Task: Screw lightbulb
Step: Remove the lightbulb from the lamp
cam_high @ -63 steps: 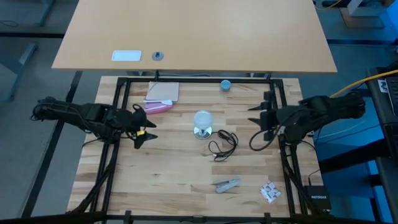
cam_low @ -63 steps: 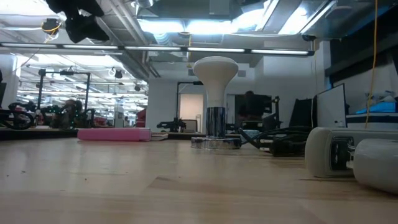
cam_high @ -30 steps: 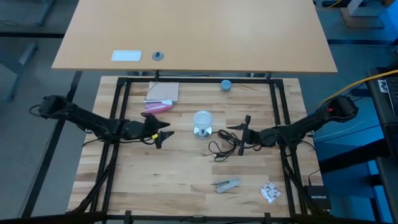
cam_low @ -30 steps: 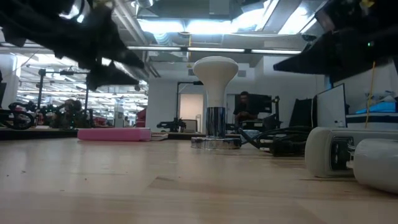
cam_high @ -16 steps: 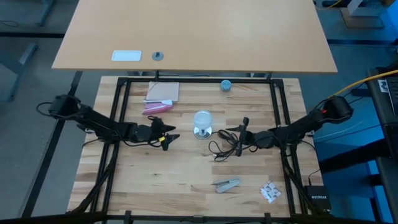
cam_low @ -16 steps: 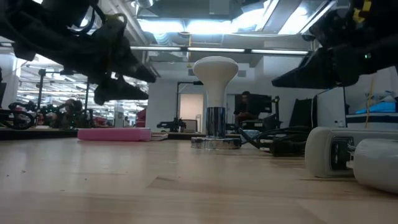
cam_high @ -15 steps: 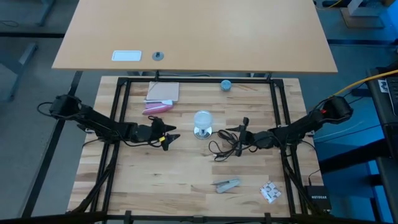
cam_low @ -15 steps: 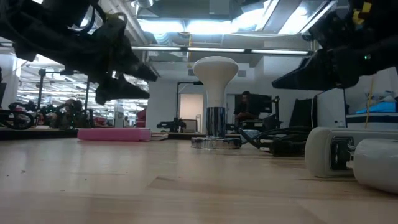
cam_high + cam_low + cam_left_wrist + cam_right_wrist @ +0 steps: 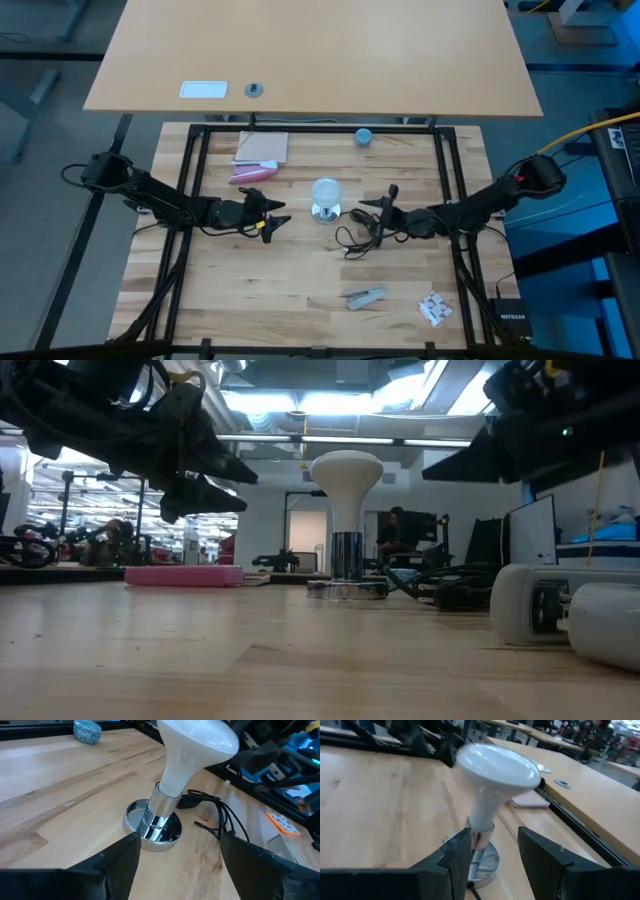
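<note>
One lightbulb stood upright in one round silver base near the middle of the wooden table, and everything else is placed from it. Two arms reached in, one from each side. To the left of the bulb, a little apart and clear of the tabletop, hung the left gripper, its two fingers spread moderately and holding nothing; the left wrist view showed the bulb and its base framed in the gap between the fingers, with no contact. Beyond the bulb to the left lay one pink bar and, just past it, one tan pad. Behind the bulb, toward the far edge, sat one small blue object. Just right of the base lay one black cord in loose loops. The right gripper hung over that cord, just right of the bulb, its fingers parted a moderate way and empty; in the right wrist view the bulb stood between the fingers without touching them. Nearer the front edge, right of the bulb, lay one grey tool and one flat white-and-orange piece.
</note>
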